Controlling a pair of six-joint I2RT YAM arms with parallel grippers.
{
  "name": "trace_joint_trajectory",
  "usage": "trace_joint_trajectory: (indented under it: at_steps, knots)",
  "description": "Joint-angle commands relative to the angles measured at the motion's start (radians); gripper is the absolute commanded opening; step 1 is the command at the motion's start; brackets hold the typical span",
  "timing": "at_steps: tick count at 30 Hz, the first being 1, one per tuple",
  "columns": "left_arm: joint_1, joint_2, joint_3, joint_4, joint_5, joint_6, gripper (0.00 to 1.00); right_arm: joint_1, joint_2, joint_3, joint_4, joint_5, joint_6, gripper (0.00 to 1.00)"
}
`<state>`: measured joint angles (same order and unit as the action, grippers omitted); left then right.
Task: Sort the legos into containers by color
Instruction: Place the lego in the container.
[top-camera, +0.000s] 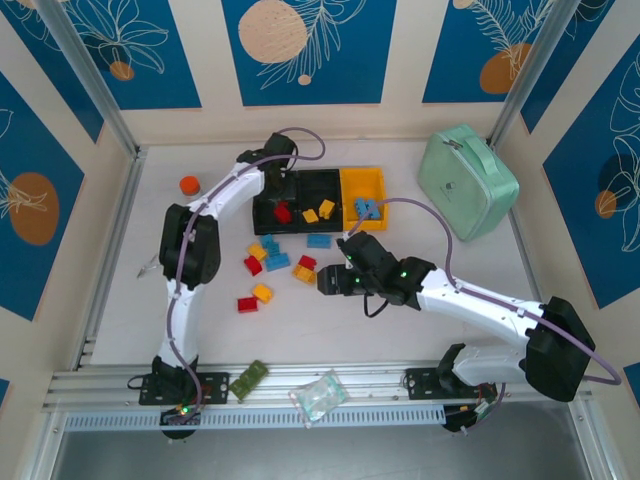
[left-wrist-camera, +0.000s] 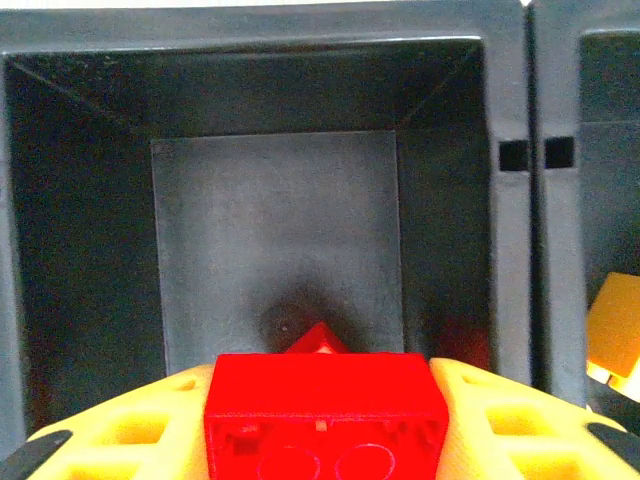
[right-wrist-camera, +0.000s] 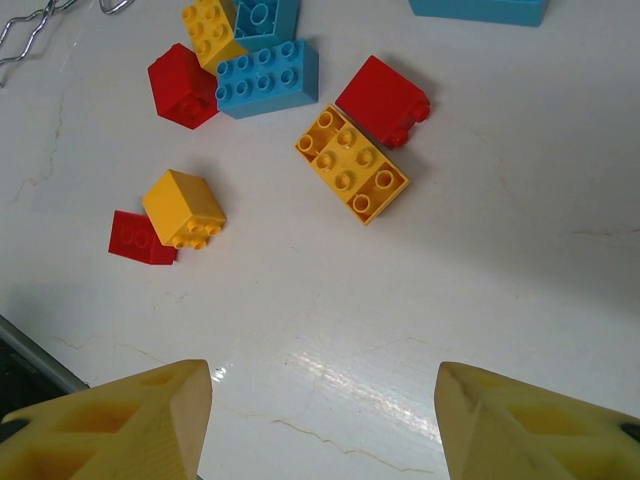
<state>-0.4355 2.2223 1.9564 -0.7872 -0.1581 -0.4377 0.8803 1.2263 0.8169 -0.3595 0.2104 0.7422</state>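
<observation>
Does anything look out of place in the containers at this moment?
No: blue legos lie in the yellow container, while yellow legos lie in the middle black container, so the colours are not mixed.

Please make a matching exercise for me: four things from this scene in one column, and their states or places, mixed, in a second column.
1 left gripper
2 right gripper
3 yellow-orange bin
4 mint-green case

a holds blue bricks
b open above the table
c at the table's far right
d shut on a red brick

Pairs: 1-d, 2-b, 3-a, 4-c
</observation>
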Motion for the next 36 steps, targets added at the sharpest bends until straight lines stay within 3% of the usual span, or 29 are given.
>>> trace_joint_trajectory:
  at_steps: [1, 11, 18, 36]
  knots:
    - [0.014, 0.024, 0.042, -0.048, -0.029, 0.005, 0.45, -0.006, -0.022, -0.015, -0.016, 0.020, 0.014, 0.61]
    - [0.017, 0.006, 0.042, -0.050, -0.025, -0.002, 0.63, -0.005, -0.019, -0.019, -0.009, 0.018, 0.019, 0.61]
    - [0.015, -0.109, -0.022, -0.030, 0.003, 0.003, 0.65, -0.001, -0.018, -0.010, -0.008, 0.017, 0.013, 0.61]
    - [-0.002, -0.706, -0.749, 0.100, 0.101, -0.025, 0.66, 0.010, -0.027, -0.011, -0.001, -0.011, -0.017, 0.62]
